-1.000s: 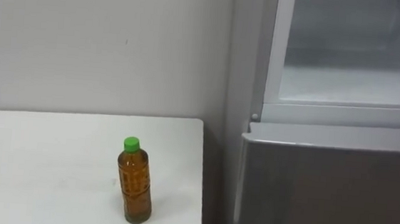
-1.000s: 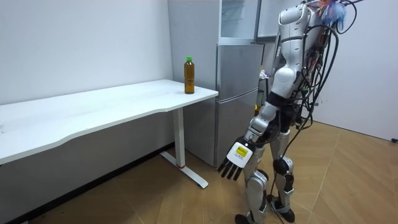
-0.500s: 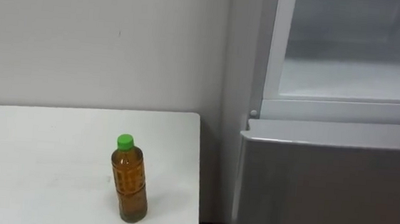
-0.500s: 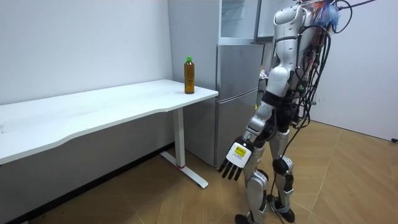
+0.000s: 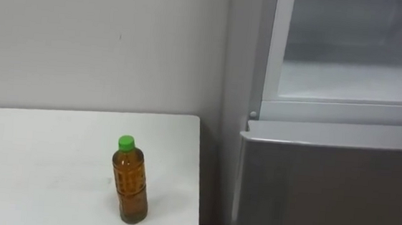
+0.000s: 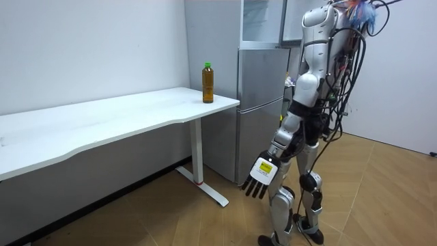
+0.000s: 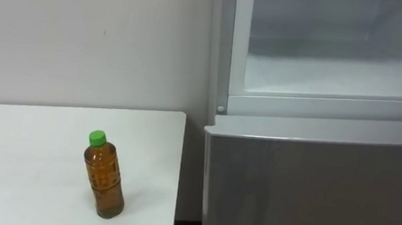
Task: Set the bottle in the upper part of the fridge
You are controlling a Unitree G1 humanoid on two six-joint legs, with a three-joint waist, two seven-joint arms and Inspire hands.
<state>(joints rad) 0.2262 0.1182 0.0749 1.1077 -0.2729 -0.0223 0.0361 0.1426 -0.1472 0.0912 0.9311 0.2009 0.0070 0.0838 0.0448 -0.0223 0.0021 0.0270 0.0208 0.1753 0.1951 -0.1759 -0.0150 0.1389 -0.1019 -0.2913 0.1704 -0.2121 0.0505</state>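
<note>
Progress: not started, by my reading; grasp, lift and placement are all left to do.
Bottle [image 5: 130, 181]: stands upright on the white table [image 5: 39, 157], near its right edge and towards the near side, untouched and well apart from the robot's hand.
Left hand [image 6: 259, 176]: hangs low beside the leg in the room view, fingers straight and spread, holding nothing.
Robot: stands upright facing the fridge, table corner to its left.
Upper fridge [image 5: 355, 74]: to the right of the table and higher than its top; pale interior with a flat white shelf visible, so it looks open, though a clear panel can't be ruled out.
Lower fridge door [image 5: 331, 195]: shut, flat, brushed grey metal, squared top edge.
Bottle build: clear plastic, slim cylinder narrowing at the shoulder, amber liquid almost to the neck, printed label round the middle, green screw cap [image 5: 126, 143].
Table surface: smooth, matte white, thin slab with a rounded corner.
Handling guess: light, rigid enough for a side grip; tall and narrow, so easy to tip.
</note>
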